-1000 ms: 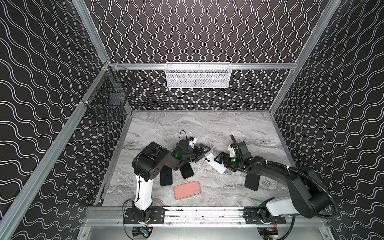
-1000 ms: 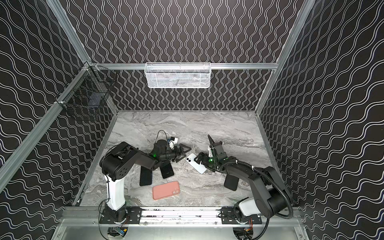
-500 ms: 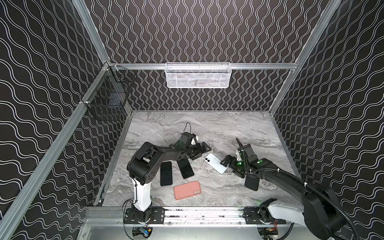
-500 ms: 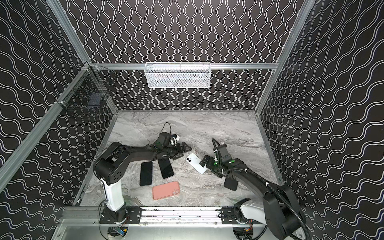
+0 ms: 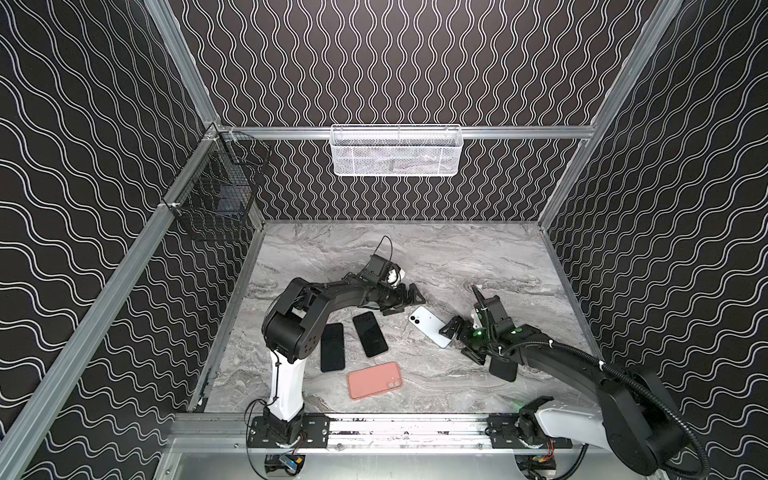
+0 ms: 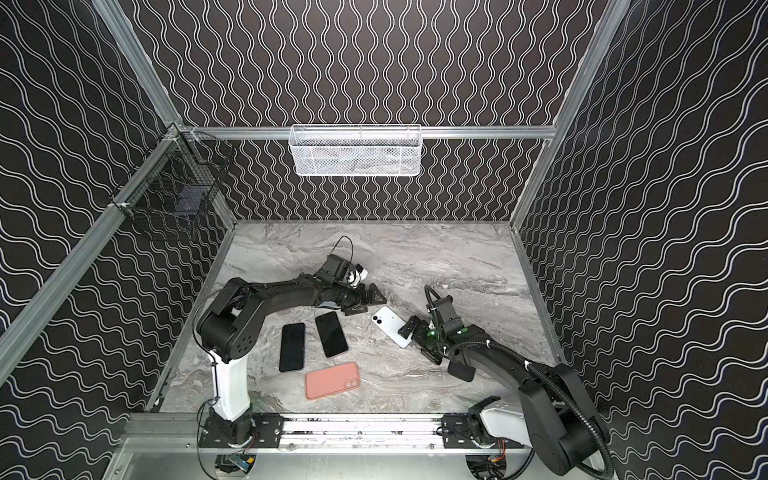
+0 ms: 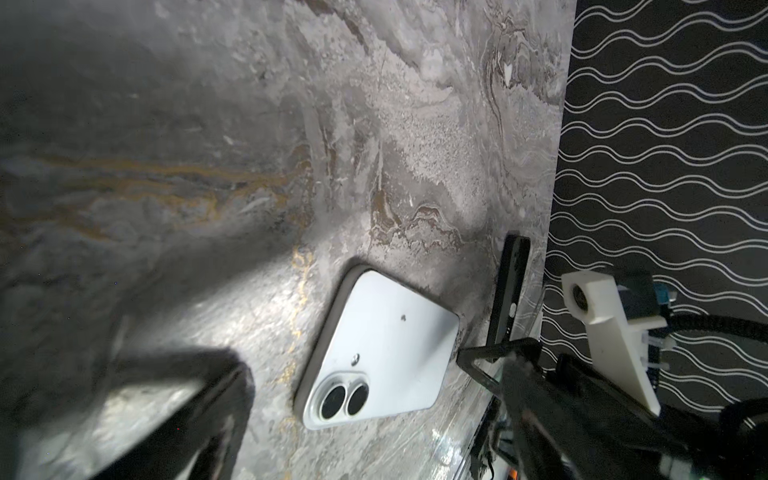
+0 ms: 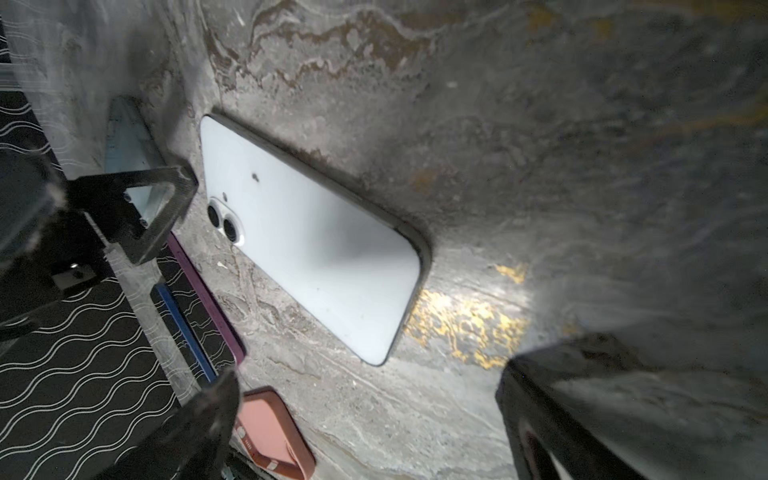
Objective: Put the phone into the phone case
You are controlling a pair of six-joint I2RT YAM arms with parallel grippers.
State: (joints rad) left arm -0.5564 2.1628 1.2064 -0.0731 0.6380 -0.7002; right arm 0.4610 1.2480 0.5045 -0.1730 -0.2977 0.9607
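Marbled grey worktop [image 5: 490, 257] floors a cell walled in black wave-print, with a black wire basket [image 5: 212, 199] on the left wall and a white mesh basket [image 5: 395, 151] on the back rail.

Working across from the left, two dark phones [image 5: 332, 347] lie screen up, side by side, just in front of the left arm. Nearer the front edge sits the pink phone case [image 5: 374, 380]. It lies flat, its long axis roughly across the worktop and its camera cut-out at the right end.

Next comes your left end effector [image 5: 409, 303], jaws spread wide and holding nothing, low over the worktop just beyond the white phone [image 5: 428, 326]. That phone lies flat, back up, between your two end effectors. Its long axis runs diagonally from far-left to near-right, with the camera end towards the left end effector and the plain end towards the right one. A darker rim shows round it in both wrist views, but I cannot tell whether that is a clear case or only shadow.

Your right end effector [image 5: 459, 347] is also wide open and empty, one finger just beside the phone's near end. A small dark slab [image 5: 503, 368] lies under the right arm.

By my reading, the phone is ungripped and well apart from the pink case, so you are at the pick-up. Next you would close on the phone's long edges, then turn it to match the case's axis and cut-out.
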